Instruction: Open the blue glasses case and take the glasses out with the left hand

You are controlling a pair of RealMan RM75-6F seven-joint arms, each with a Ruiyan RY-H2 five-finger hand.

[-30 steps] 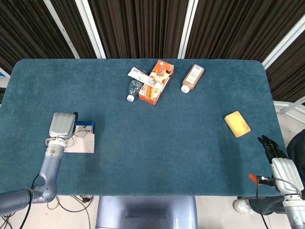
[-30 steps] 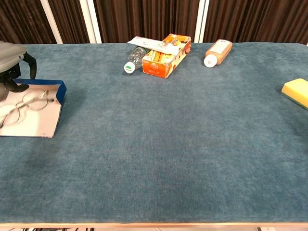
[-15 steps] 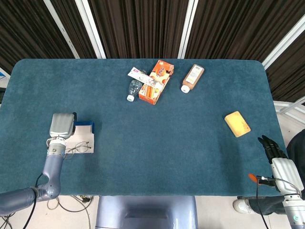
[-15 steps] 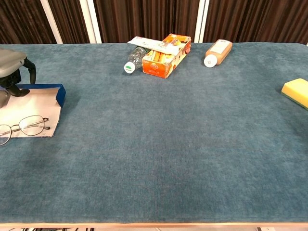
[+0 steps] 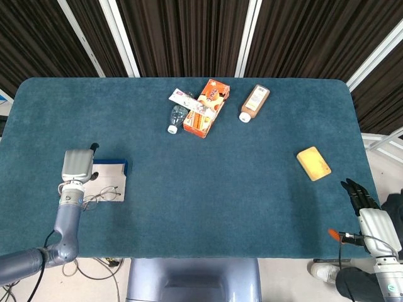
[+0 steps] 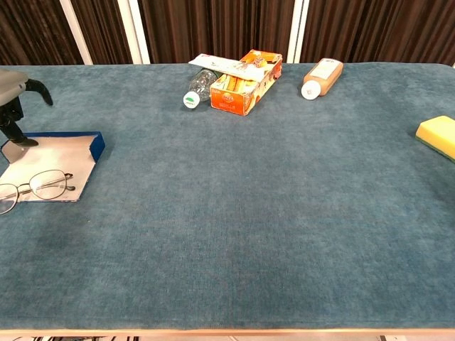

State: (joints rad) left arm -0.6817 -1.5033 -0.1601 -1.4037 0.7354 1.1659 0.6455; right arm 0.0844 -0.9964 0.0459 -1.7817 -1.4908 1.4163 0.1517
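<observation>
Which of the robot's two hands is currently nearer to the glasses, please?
Left. The left hand sits directly beside the glasses, which lie on the open blue glasses case at the table's left side. The right hand is off the table's far right edge.

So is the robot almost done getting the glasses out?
Nearly. The blue case lies open, and the glasses rest at its front edge, partly on the table. The left robot hand holds nothing. Lifting them fully clear may remain.

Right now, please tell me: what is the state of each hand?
Left hand: open, holding nothing; the glasses lie free below it.
Right hand: open, holding nothing visible.
</observation>
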